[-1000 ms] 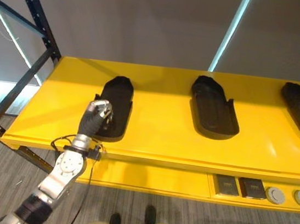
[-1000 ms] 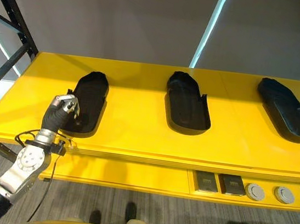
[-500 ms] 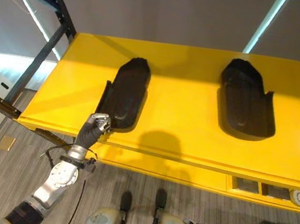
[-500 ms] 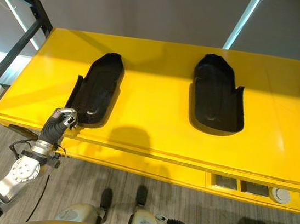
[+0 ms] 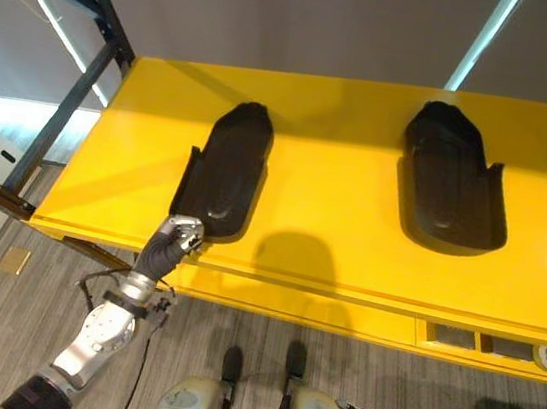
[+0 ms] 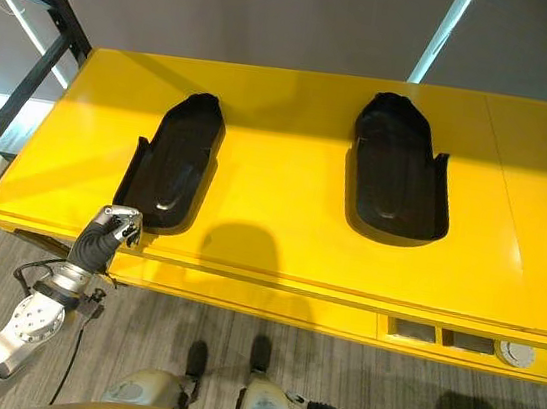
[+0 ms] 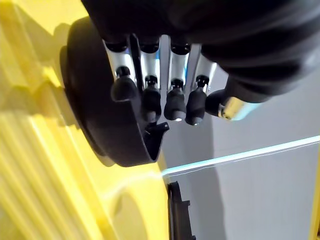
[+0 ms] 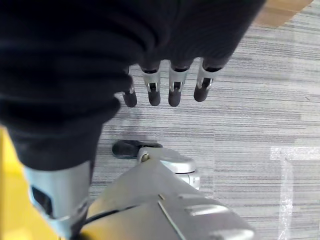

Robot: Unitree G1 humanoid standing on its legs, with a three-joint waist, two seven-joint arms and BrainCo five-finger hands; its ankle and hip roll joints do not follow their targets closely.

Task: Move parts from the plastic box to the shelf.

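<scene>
Black parts lie on the yellow shelf (image 5: 332,222): the left part (image 5: 225,170) near the front edge, another part (image 5: 451,180) well apart to its right. Left hand (image 5: 176,241) sits just off the left part's near end, fingers curled, holding nothing. Right hand (image 8: 165,85) hangs above the floor (image 8: 250,115), fingers relaxed.

Silver-grey arm, dark ribbed wrist cover, left hand (image 5: 176,239) with silver, dark-tipped fingers (image 7: 172,102).
</scene>
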